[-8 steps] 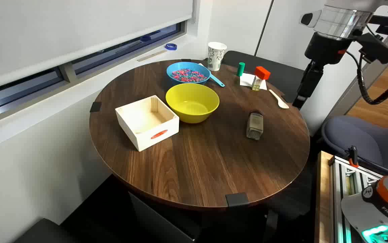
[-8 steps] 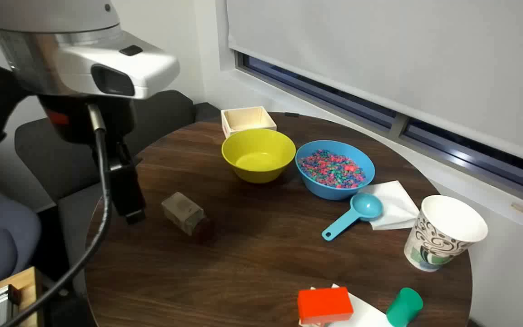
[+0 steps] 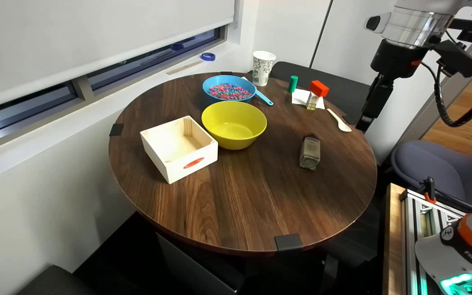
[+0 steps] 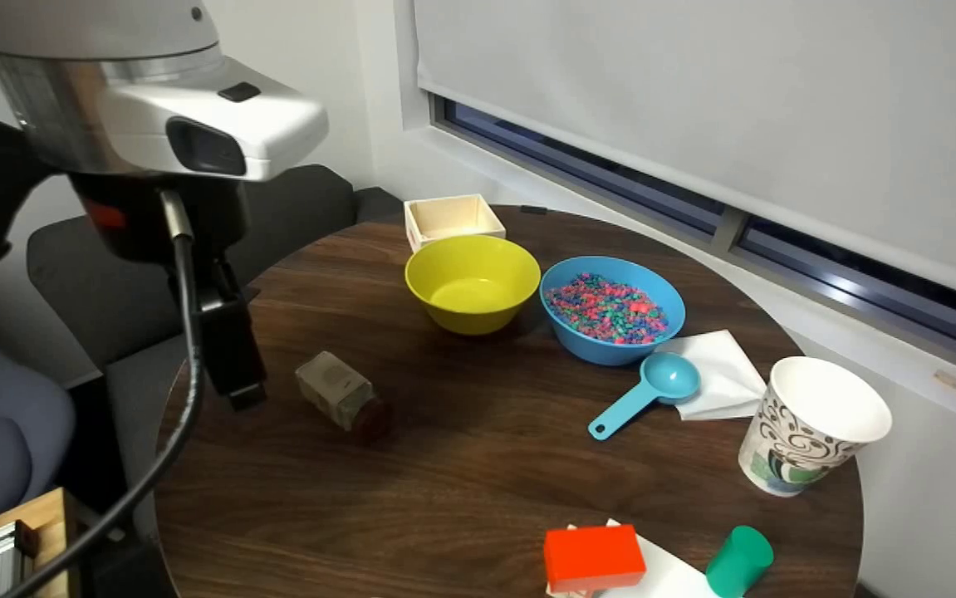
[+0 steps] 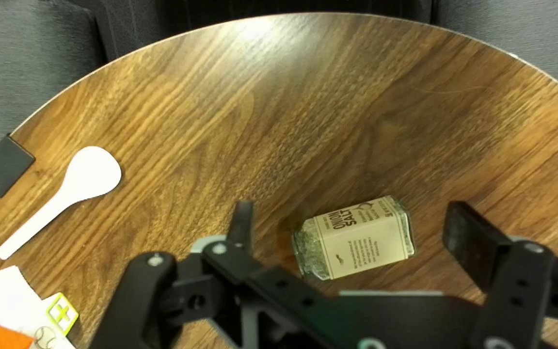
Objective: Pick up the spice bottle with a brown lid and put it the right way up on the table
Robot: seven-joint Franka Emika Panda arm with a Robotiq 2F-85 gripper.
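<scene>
Black fingers stand nearest us in the wrist view, set wide apart, so the gripper is spread and pinches nothing. Beyond them, seen within the gap, the onion salt bottle lies on its side on the table; in both exterior views the gripper hangs apart from it. We take the step in hand to be the approach: no grasp yet, and the righting all to come. Since the bottle's length runs nearly from finger to finger, we judge that the next move calls for turning the gripper until the flat sides face its pads, then lowering and closing. After that, we would expect a lift and a tilt to bring the base down before release.

Its brown lid is hard for us to make out: a dark reddish shape in an exterior view, nearly lost against the wood in the wrist view. The smallest print we cannot read, and the bottle's underside is hidden. Farther out lies a white spoon, and past it the orange-red cap of a small clear container, cut off by the wrist view's corner. Beyond the table's rim, grey upholstery runs out of frame.
</scene>
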